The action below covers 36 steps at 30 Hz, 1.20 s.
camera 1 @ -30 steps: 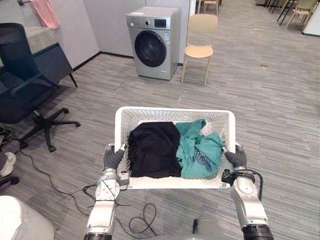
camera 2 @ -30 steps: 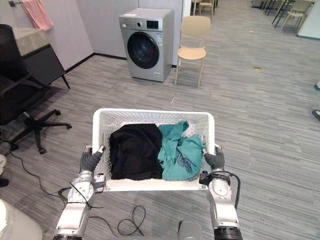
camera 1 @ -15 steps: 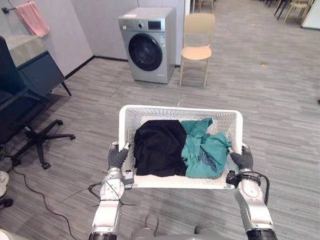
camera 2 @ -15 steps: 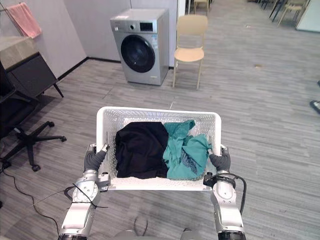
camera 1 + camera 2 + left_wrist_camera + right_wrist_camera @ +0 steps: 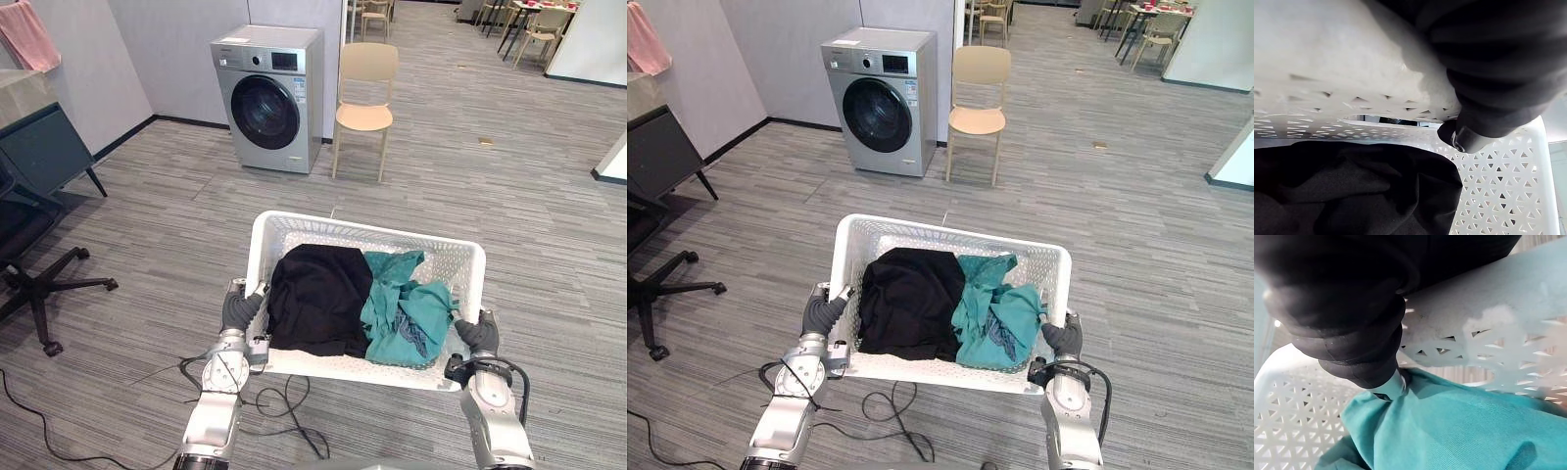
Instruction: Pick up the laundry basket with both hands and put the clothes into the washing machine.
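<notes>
Basket (image 5: 323, 233) sits lower centre of the eye views, off the floor, carried between both hands. It is tilted a little, its right end lower in the frame.

Left hand (image 5: 238, 311) is on the basket's left short side, lower left of centre. In the left wrist view the dark cover (image 5: 1498, 73) lies over the white rim (image 5: 1327, 63) and one fingertip (image 5: 1459, 137) hooks down inside the mesh wall, so the hand is clamped on the rim.

Right hand (image 5: 475, 335) is on the right short side, lower right of the frame. The right wrist view has the same grip: cover (image 5: 1342, 308) over the rim (image 5: 1488, 308), and one silver tip dipping inside, touching the teal cloth (image 5: 1449, 431).

Load: black garment (image 5: 315, 308) fills the left half of the basket and the teal cloth the right half. The two touch at the middle and both lie inside the walls.

Washer (image 5: 266, 98) is upper left of centre, against the wall, door closed, well apart from the basket. Beige chair (image 5: 364, 98) stands just right of it. Office chair base (image 5: 44, 289) is at the left edge, with a dark cabinet (image 5: 39, 152) above it and a pink towel (image 5: 24, 34) in the top left corner.
</notes>
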Motion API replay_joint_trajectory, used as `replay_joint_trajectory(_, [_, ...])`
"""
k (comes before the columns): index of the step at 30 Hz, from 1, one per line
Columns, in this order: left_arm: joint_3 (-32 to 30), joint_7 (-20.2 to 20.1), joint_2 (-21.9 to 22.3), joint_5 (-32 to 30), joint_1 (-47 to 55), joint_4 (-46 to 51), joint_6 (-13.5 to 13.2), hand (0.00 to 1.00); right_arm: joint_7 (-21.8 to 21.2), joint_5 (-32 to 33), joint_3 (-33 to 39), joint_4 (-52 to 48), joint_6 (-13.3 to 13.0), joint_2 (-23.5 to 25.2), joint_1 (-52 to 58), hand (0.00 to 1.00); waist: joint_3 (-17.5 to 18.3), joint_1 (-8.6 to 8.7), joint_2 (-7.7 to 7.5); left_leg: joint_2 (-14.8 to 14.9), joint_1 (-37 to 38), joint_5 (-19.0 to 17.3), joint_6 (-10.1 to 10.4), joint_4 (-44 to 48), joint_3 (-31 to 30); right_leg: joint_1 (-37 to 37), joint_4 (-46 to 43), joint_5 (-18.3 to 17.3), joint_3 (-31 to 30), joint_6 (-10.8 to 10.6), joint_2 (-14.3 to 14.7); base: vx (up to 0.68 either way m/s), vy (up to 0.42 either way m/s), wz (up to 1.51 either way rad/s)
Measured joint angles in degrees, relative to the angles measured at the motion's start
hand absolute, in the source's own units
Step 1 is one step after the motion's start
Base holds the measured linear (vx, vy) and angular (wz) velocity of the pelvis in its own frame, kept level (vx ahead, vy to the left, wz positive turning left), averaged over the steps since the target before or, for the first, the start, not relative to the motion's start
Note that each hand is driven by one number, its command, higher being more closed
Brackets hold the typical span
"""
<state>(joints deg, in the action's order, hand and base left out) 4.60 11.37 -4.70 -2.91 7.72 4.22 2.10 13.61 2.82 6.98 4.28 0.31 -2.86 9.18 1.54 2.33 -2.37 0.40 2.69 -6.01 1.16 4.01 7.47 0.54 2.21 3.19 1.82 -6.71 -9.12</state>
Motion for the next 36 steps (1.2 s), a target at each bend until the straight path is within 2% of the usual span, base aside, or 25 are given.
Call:
replay_joint_trajectory(13, [-2.2, -0.2, 0.3, -0.2, 0.2, 0.8, 0.0, 1.0, 0.0, 1.8, 0.5, 2.3, -1.9, 1.2, -0.6, 1.0, -0.2, 0.05, -0.1, 1.5, -0.6, 0.0, 0.4, -0.9, 2.0, -2.8, -1.2, 0.5, -2.1, 0.7, 1.6, -0.01, -0.012, -0.09])
replay_joint_trajectory(15, [-2.8, -0.2, 0.3, -0.6, 0.2, 0.8, 0.0, 1.0, 0.0, 1.8, 0.5, 2.2, -1.9, 1.9, -0.5, 1.0, -0.5, 0.15, -0.06, 3.1, -2.4, -2.2, 1.0, 3.3, 1.8, -2.7, -1.4, 0.6, -1.9, 1.0, 2.9, -0.02, -0.095, -0.02])
replay_joint_trajectory(17, [-3.4, -0.2, 0.4, -0.7, 0.1, 0.9, -0.2, 1.0, 0.0, 1.8, 0.4, 1.2, -1.9, 1.9, -0.6, 1.0, -3.1, 0.06, 1.14, 7.4, -5.5, -7.6, 2.0, 14.2, 1.0, -1.1, -2.6, -0.7, -1.0, 2.7, 6.1, 0.0, -0.111, -0.01])
replay_joint_trajectory(18, [-4.3, -0.2, 0.6, -0.7, 0.3, 1.0, -0.2, 1.0, 0.1, 1.8, -0.6, 0.3, -1.9, 2.1, -0.1, 1.0, -4.9, -0.23, 1.37, 9.6, -5.2, -8.7, 2.1, 18.2, 0.7, 0.2, -4.2, -2.7, -0.5, 3.5, 7.7, 0.0, -0.099, 0.05])
replay_joint_trajectory(19, [-5.1, -0.2, 0.7, -0.7, 0.4, 1.1, -0.2, 1.0, 0.1, 1.8, -1.4, -1.2, -1.7, 2.5, 0.5, 1.0, -6.5, -0.31, 1.1, 10.6, -7.1, -8.6, 1.1, 24.5, -0.4, 0.1, -6.2, -4.7, -0.7, 4.2, 8.1, -0.03, -0.107, 0.01])
replay_joint_trajectory(20, [-6.0, -0.2, 1.1, -0.7, 1.0, 1.9, -0.2, 1.0, 0.0, 1.8, -1.8, -3.5, -1.4, 2.3, 1.3, 1.0, -7.7, -0.59, 1.24, 11.6, -10.6, -7.6, -3.4, 33.2, -1.9, -0.2, -9.0, -6.5, -0.8, 5.0, 9.0, -0.04, -0.121, -0.22])
replay_joint_trajectory(21, [-6.9, -0.3, 1.8, -0.6, 3.0, 4.5, -0.2, 1.0, -0.1, 1.8, -2.9, -6.5, -1.3, 1.7, 2.7, 1.0, -8.6, -1.53, 1.86, 12.4, -15.3, -3.9, -9.2, 42.9, -3.3, -0.8, -11.7, -8.2, -1.9, 6.1, 10.3, -0.02, -0.145, -0.45])
replay_joint_trajectory(22, [-7.1, -0.3, 2.1, -0.5, 3.9, 5.8, -0.3, 1.0, -0.2, 1.8, -3.0, -7.6, -1.3, 1.6, 3.0, 1.0, -9.0, -2.05, 2.49, 12.9, -17.3, -1.3, -11.5, 46.7, -3.8, -0.9, -12.1, -8.8, -2.5, 6.3, 10.9, 0.04, -0.144, -0.72])
replay_joint_trajectory(23, [-7.5, -0.3, 2.4, -0.4, 4.9, 7.1, -0.8, 1.0, -0.5, 1.9, -3.4, -8.8, -1.2, 1.3, 3.1, 1.0, -9.1, -2.81, 2.92, 13.5, -19.9, 4.5, -12.7, 50.7, -4.6, -0.9, -11.7, -9.0, -3.6, 6.8, 11.5, 0.07, -0.155, -0.82])
replay_joint_trajectory(24, [-7.9, -0.3, 2.8, -0.4, 5.0, 7.0, -1.7, 1.0, -0.7, 1.9, -3.5, -9.8, -1.1, 1.3, 3.1, 1.0, -9.2, -3.45, 3.89, 14.0, -22.6, 12.1, -12.9, 52.2, -5.9, -0.3, -10.2, -10.2, -3.7, 8.6, 12.3, 0.11, -0.146, -0.74])
replay_joint_trajectory(25, [-8.2, -0.4, 2.9, -0.3, 4.8, 7.2, -2.0, 1.0, -0.8, 1.9, -3.5, -10.2, -1.0, 1.3, 2.7, 1.0, -9.3, -3.65, 3.67, 14.5, -23.2, 13.8, -12.8, 52.7, -6.1, -1.2, -12.5, -10.9, -3.1, 9.4, 12.5, 0.18, -0.149, -0.67])
replay_joint_trajectory(26, [-8.7, -0.7, 2.3, 0.1, 4.9, 7.9, -3.0, 1.0, -1.3, 2.1, -3.9, -11.1, -1.0, 2.3, 2.1, 1.0, -10.2, -4.32, 2.13, 12.1, -26.9, 14.8, -10.0, 56.6, -6.4, -2.8, -19.8, -15.2, -2.8, 12.0, 10.3, 0.25, -0.106, -0.39])
replay_joint_trajectory(27, [-8.4, -1.3, 3.8, 0.1, 4.7, 7.1, -3.7, 1.0, -1.3, 2.3, -3.1, -11.0, -0.9, 0.9, 1.3, 1.0, -11.8, -4.14, 3.5, 8.8, -27.6, 4.2, -5.3, 56.1, -10.2, -3.0, -21.9, -17.0, -3.8, 9.1, 10.9, 0.21, -0.053, -0.42])
replay_joint_trajectory(28, [-8.4, -1.4, 4.9, 0.1, 4.8, 6.7, -3.6, 1.0, -1.4, 2.3, -2.8, -10.4, -0.9, 0.2, 1.1, 1.0, -11.7, -4.26, 4.04, 6.8, -27.6, 0.6, -3.9, 53.4, -11.2, -3.7, -23.2, -17.8, -4.5, 9.4, 10.9, 0.17, -0.01, -0.47])
replay_joint_trajectory(29, [-8.2, -1.4, 5.4, 0.0, 5.2, 6.3, -3.3, 1.0, -1.5, 2.3, -2.8, -10.1, -0.2, -0.6, 0.8, 1.0, -11.4, -4.92, 4.43, 2.9, -28.0, -3.7, -1.8, 46.4, -12.3, -4.9, -24.5, -19.0, -6.0, 9.5, 10.5, 0.13, 0.031, -0.52])
replay_joint_trajectory(30, [-8.2, -1.4, 5.5, 0.0, 5.4, 6.3, -3.3, 1.0, -1.5, 2.3, -2.9, -9.9, 0.2, -0.6, 0.5, 1.0, -11.5, -4.97, 4.37, 1.3, -28.0, -4.5, -0.5, 41.8, -12.3, -5.1, -24.6, -19.4, -6.7, 9.7, 10.2, 0.21, 0.019, -0.59])
replay_joint_trajectory(31, [-8.2, -1.4, 5.5, 0.0, 5.4, 6.3, -3.3, 1.0, -1.5, 2.3, -3.1, -9.2, 0.3, -0.7, -0.1, 1.0, -11.6, -5.1, 4.21, -1.0, -28.0, -4.1, 0.7, 31.2, -12.5, -5.2, -24.6, -20.4, -8.1, 9.6, 9.8, 0.28, 0.024, -0.59])
replay_joint_trajectory(32, [-8.4, -1.4, 5.6, 0.0, 5.4, 6.4, -3.3, 1.0, -1.5, 2.3, -3.2, -8.7, 0.3, -0.7, -0.7, 1.0, -11.4, -5.88, 4.49, -1.5, -27.9, -3.0, 2.3, 22.6, -13.1, -5.2, -25.2, -21.9, -9.4, 9.3, 10.0, 0.31, 0.043, -0.7])
replay_joint_trajectory(33, [-8.6, -1.4, 5.6, 0.0, 5.4, 6.4, -3.3, 1.0, -1.5, 2.3, -3.3, -8.3, 0.3, -0.7, -1.0, 1.0, -11.3, -6.45, 4.43, -1.5, -27.7, -2.5, 2.8, 20.4, -13.1, -5.0, -26.0, -23.0, -10.3, 9.1, 10.0, 0.47, 0.123, -0.81])
replay_joint_trajectory(34, [-8.8, -1.4, 5.5, 0.0, 6.2, 6.4, -3.2, 1.0, -1.7, 2.1, -3.8, -7.7, 0.7, -0.7, -1.3, 1.0, -10.4, -6.68, 3.91, -1.6, -27.6, -1.9, 3.1, 19.5, -12.9, -4.2, -27.6, -25.7, -11.9, 8.8, 9.8, 0.45, 0.142, -0.72])
replay_joint_trajectory(35, [-9.1, -1.4, 5.0, 0.1, 7.6, 6.2, -3.2, 1.0, -1.8, 1.5, -4.5, -7.0, 1.1, -0.1, -0.6, 1.0, -8.8, -6.46, 2.21, -3.3, -26.1, -0.2, 2.0, 21.2, -11.1, -2.8, -29.2, -28.0, -13.0, 7.6, 8.1, 0.48, 0.149, -0.68])
replay_joint_trajectory(36, [-9.1, -1.4, 5.0, 0.0, 8.0, 6.1, -3.1, 1.0, -2.0, 1.3, -4.9, -6.7, 1.1, 0.1, -0.3, 1.0, -8.2, -6.48, 1.16, -3.6, -25.1, -0.1, 1.8, 21.6, -10.1, -3.2, -32.8, -27.7, -13.6, 6.6, 7.8, 0.54, 0.095, -0.72])
